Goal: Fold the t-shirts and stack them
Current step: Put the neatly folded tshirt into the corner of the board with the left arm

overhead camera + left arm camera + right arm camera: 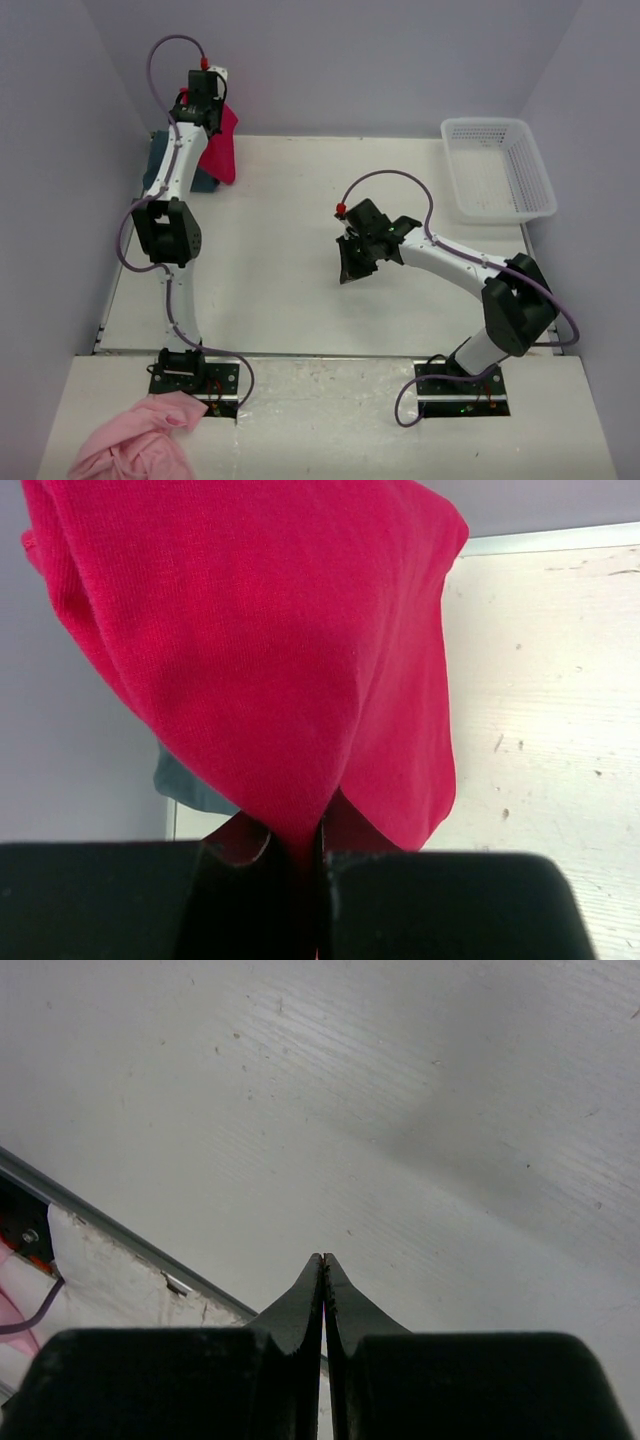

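The crimson red t-shirt (222, 148) hangs bunched above the table's far left corner, pinched at its top by my left gripper (208, 100). In the left wrist view the red t-shirt (270, 650) fills most of the frame, and my left gripper (305, 838) is shut on a fold of it. The teal t-shirt (206, 181) lies under it at the back left, mostly hidden by the arm; a corner of the teal t-shirt (190, 785) peeks out behind the red cloth. My right gripper (350, 266) hovers over mid-table, and the right gripper (323, 1260) is shut on nothing.
A white plastic basket (500, 122) stands at the back right corner. A crumpled pink cloth (135, 440) lies on the near ledge by the left arm's base. Bare white table (290, 230) lies between the arms. Grey walls close in the left and back sides.
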Controlling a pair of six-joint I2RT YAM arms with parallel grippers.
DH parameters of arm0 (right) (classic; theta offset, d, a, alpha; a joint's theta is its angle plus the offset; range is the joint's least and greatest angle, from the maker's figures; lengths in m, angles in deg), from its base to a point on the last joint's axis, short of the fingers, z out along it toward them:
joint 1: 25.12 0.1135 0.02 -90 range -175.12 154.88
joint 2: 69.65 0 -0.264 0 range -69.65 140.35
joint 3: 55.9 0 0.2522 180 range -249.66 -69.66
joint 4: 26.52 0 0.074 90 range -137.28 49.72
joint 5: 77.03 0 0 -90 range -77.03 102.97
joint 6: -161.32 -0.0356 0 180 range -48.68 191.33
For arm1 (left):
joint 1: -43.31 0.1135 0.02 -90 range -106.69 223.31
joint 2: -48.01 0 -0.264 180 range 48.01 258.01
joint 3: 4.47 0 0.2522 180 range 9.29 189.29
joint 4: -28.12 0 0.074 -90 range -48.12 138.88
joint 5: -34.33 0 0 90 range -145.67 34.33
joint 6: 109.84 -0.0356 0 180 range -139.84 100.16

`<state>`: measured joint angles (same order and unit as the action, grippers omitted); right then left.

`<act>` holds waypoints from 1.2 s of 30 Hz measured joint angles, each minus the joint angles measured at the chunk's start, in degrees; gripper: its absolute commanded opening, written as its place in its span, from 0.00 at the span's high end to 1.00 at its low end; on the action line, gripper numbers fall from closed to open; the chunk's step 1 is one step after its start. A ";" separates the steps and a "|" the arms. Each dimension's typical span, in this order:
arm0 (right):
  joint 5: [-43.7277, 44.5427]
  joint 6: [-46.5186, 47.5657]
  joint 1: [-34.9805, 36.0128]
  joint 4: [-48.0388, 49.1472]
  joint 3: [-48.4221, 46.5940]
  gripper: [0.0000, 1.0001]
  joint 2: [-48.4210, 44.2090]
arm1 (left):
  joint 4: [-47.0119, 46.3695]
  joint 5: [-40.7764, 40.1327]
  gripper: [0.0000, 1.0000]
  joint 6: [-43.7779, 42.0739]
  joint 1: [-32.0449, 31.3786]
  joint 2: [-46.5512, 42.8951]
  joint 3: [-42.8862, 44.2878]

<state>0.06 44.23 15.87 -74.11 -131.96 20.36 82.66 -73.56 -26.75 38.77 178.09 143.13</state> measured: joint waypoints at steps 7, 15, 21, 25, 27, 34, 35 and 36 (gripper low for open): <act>-0.02 -0.20 0.00 0.04 -0.02 1.00 1.36 | -0.22 1.42 1.00 -1.53 1.90 0.11 0.70; -0.02 -0.37 0.00 0.07 0.00 1.00 3.48 | -0.68 2.62 1.00 -1.92 1.90 0.17 1.38; 0.00 -0.37 0.00 0.07 -0.02 1.00 3.50 | -0.68 2.64 1.00 -1.99 1.90 0.17 1.38; 0.00 -0.37 0.00 0.07 -0.02 1.00 3.50 | -0.68 2.64 1.00 -2.19 2.01 0.17 1.38; 0.00 -0.35 0.00 0.07 -0.02 1.00 3.61 | -0.66 2.64 1.00 -2.23 2.21 0.17 1.38; 0.00 -0.35 0.00 0.04 -0.04 1.00 4.76 | -0.59 2.12 1.00 -2.34 3.06 0.11 1.36; -0.02 -0.37 0.00 0.04 -0.04 1.00 4.87 | -0.59 2.05 1.00 -2.32 3.13 0.09 1.36; -0.02 -0.37 0.00 0.04 -0.04 1.00 4.96 | -0.59 2.01 1.00 -2.32 3.19 0.07 1.31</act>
<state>0.04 43.86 15.87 -74.06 -132.01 25.33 82.07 -71.55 -29.07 41.96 178.16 144.44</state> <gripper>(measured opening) 0.003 0.075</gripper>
